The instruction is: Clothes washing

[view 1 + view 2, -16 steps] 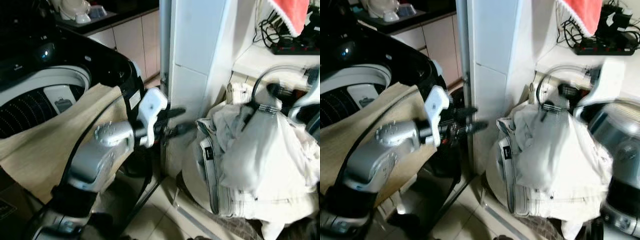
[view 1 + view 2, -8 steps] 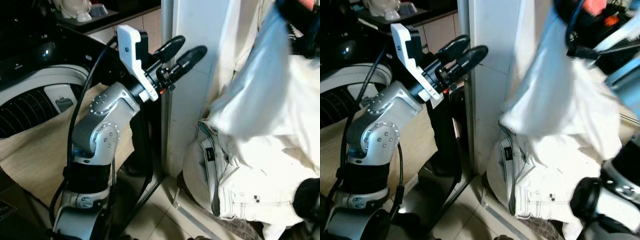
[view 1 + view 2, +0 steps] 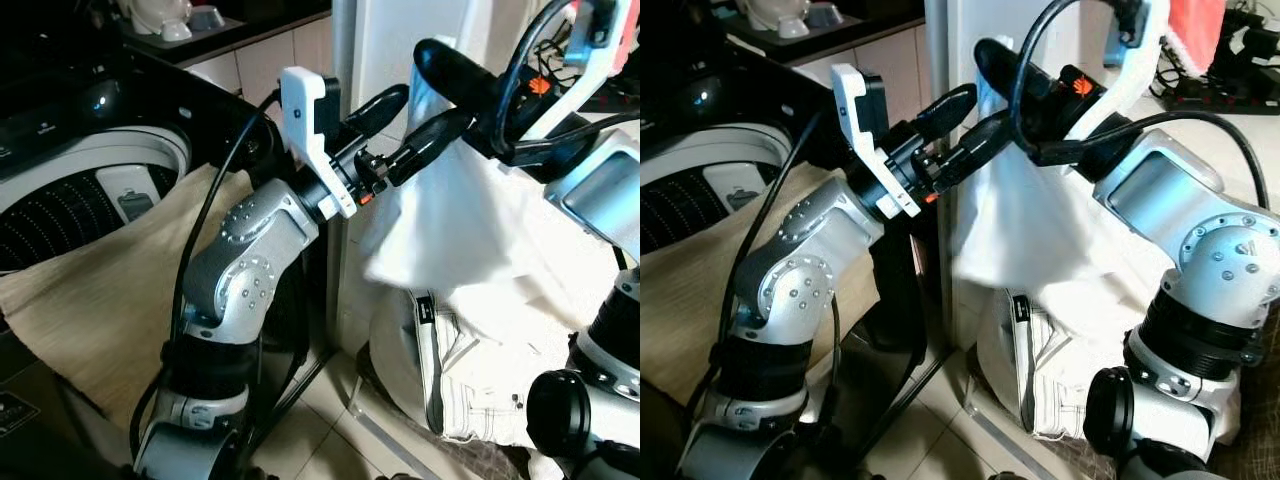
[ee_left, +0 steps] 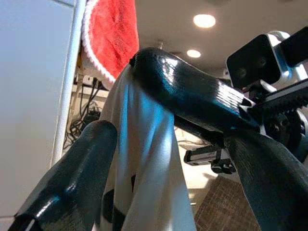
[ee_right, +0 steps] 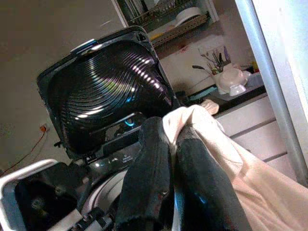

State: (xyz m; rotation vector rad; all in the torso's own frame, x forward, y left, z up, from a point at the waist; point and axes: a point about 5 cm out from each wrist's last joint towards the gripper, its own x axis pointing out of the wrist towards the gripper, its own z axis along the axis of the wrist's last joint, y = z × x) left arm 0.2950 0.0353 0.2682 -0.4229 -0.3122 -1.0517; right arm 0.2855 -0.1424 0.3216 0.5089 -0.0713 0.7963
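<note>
One white garment (image 3: 470,230) hangs limp at 2 o'clock above the laundry pile (image 3: 480,380), pinched at its top fold by the right gripper (image 3: 990,55). It looks light, soft and floppy, so the left gripper (image 3: 425,115), fingers spread beside it, should probably take a bunched fold just below before swinging toward the washing machine (image 3: 90,170) at 10 o'clock.

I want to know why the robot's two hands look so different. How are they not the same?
The right end effector is shut, pinching the white garment and holding it up. The left end effector is open and holds nothing; the garment hangs between its fingers. Both have two long black fingers and are raised beside each other.
</note>
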